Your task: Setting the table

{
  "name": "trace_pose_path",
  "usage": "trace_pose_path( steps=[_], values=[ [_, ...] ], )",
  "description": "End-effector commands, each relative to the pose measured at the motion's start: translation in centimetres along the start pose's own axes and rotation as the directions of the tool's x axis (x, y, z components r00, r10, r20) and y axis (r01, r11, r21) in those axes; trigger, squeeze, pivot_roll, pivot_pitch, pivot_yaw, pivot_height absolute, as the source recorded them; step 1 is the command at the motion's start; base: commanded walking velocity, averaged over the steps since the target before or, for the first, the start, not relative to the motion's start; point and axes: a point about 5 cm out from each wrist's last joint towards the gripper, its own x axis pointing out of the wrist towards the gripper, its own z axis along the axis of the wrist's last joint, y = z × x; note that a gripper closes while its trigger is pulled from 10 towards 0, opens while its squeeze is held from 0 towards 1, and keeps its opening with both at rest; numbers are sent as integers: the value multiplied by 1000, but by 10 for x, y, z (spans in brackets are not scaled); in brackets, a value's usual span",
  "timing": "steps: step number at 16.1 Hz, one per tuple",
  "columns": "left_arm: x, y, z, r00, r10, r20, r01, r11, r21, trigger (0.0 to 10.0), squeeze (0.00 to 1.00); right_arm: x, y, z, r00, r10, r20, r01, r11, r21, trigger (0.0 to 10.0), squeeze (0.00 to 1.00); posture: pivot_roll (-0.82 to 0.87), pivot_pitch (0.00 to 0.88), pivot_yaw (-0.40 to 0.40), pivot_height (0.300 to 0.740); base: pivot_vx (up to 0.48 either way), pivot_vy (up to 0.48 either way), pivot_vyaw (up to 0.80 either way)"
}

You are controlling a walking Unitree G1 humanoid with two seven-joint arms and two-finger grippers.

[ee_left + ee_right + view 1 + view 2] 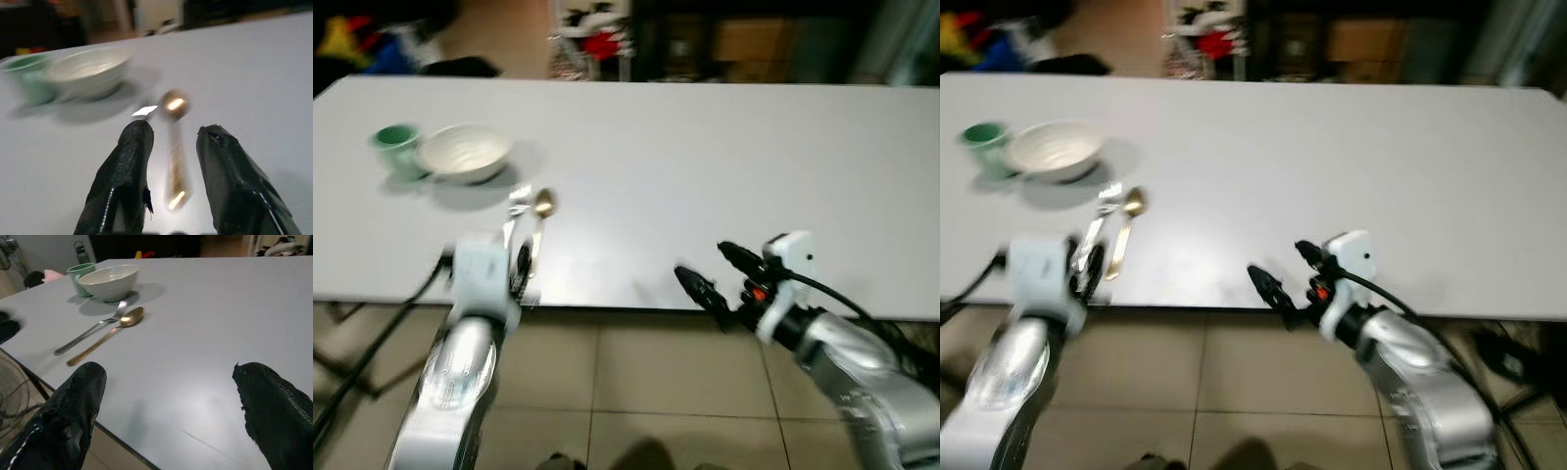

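Fork (90,331) blurred, spoon (107,335) beside, left end effector (171,147) w/ fingers apart

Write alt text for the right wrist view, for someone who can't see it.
The right gripper hangs open over the near edge of a white table. Farther along the table a silver fork and a gold spoon lie side by side, just in front of a white bowl with a green cup behind it.

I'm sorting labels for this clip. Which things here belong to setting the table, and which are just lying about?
Belongs to the job:
white bowl
green cup
fork
gold spoon
table
left gripper, open over the spoon
right gripper, open at the table edge

Just lying about:
dark bottle
blurred clutter beyond the table
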Motion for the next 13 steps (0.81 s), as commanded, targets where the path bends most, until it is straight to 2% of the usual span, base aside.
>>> trace_pose_path(
  steps=[1,3,4,8,13],
  values=[
    [-8,6,7,999,37,23,-38,998,45,10000,0,5,1,-1,999,-41,0,41,999,0,10000,0,-89,0,38,740,0,0,800],
    [-16,11,4,998,65,-15,-65,997,37,10000,0,8,1,-6,997,-75,-7,75,997,-8,10000,0,-77,0,42,740,0,0,800],
    [-17,13,6,996,90,-12,-90,996,9,10000,0,8,-1,-10,995,-97,-19,97,995,4,10000,0,-72,0,41,740,0,0,800],
    [-11,18,9,993,121,-6,-121,993,2,10000,0,14,-1,-12,994,-111,-13,111,994,19,10000,0,-64,0,49,740,0,325,800],
    [-16,20,9,992,122,-19,-122,992,8,10000,0,20,6,-16,995,-103,-8,103,994,35,10000,0,-51,0,49,740,0,355,800]
  ],
)
